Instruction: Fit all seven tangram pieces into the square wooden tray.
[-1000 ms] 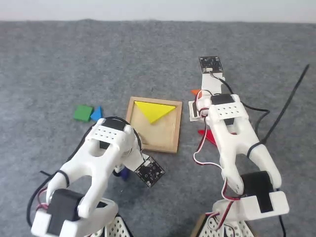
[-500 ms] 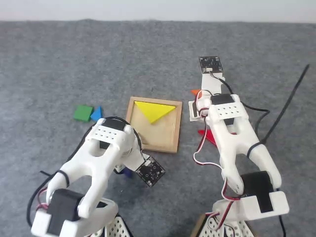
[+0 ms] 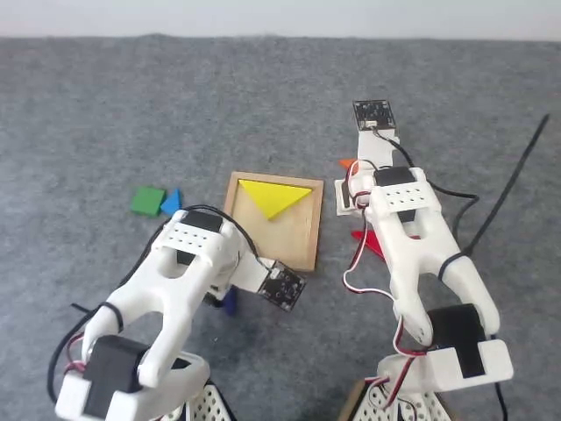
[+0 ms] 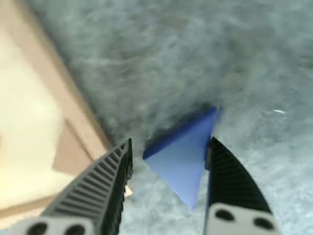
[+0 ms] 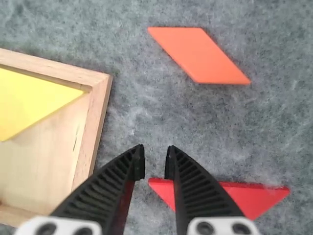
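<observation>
Tray: I see the square wooden tray [image 3: 316, 230] in the middle of the grey surface [image 3: 105, 105], between my two arms.
In tray: one yellow triangle [image 3: 273, 195], long edge along the far wall, tip pointing near. The rest of the tray floor is bare wood.
Left of tray: a green square [image 3: 147, 200] and a small blue triangle [image 3: 171, 203] just beside each other, well apart from the tray.
Left gripper [image 4: 170, 144]: my left one is low by the tray's near-left corner. The fingers are apart, straddling a dark blue triangle [image 4: 183, 156]. One finger touches the triangle's edge, and I see a gap at the other.
Dark blue triangle: on the surface just near of the tray, outside it.
Right gripper [image 5: 154, 154]: my right one is over the surface just right of the tray. The fingers are almost together with a thin slit between them, holding nothing. The tips are above the edge of a red triangle [image 5: 234, 196].
Red triangle: right of the tray, toward its near corner, partly under my right arm.
Orange parallelogram [image 5: 198, 55]: flat, right of the tray's far corner, far of the red triangle and apart from it.
</observation>
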`<state>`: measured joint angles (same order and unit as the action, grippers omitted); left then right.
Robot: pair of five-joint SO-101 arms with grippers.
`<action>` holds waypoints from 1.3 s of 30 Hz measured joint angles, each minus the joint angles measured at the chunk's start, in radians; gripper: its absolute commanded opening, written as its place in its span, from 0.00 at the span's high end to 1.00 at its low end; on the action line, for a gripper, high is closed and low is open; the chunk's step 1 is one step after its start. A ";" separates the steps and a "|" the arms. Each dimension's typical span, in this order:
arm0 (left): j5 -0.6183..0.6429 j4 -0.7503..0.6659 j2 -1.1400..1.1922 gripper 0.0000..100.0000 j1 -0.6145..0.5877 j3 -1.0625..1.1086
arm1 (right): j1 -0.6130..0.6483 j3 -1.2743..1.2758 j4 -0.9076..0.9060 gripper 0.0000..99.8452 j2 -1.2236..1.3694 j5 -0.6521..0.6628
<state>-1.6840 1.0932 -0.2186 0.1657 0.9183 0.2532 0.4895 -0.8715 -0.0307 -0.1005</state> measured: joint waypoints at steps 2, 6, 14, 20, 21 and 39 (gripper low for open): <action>0.006 -0.015 0.000 0.76 -0.014 0.000 | 0.000 0.000 0.000 0.92 0.000 0.000; 0.009 -0.014 0.032 0.76 -0.037 -0.015 | 0.000 0.000 0.000 0.92 0.000 0.000; 0.009 0.147 0.210 0.76 -0.037 -0.199 | 0.000 0.000 0.000 0.92 0.000 0.000; 0.006 0.201 0.259 0.76 -0.052 -0.264 | 0.000 0.000 0.000 0.92 0.000 0.000; 0.006 0.203 0.259 0.76 -0.057 -0.267 | 0.000 0.000 0.000 0.92 0.000 0.000; 0.284 0.097 0.061 0.79 -0.100 -0.046 | -0.071 -0.161 -0.175 0.76 0.000 0.117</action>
<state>-1.4001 1.1899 -0.1573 0.0660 0.8723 0.1826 0.3284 -1.0464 -0.0307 0.0161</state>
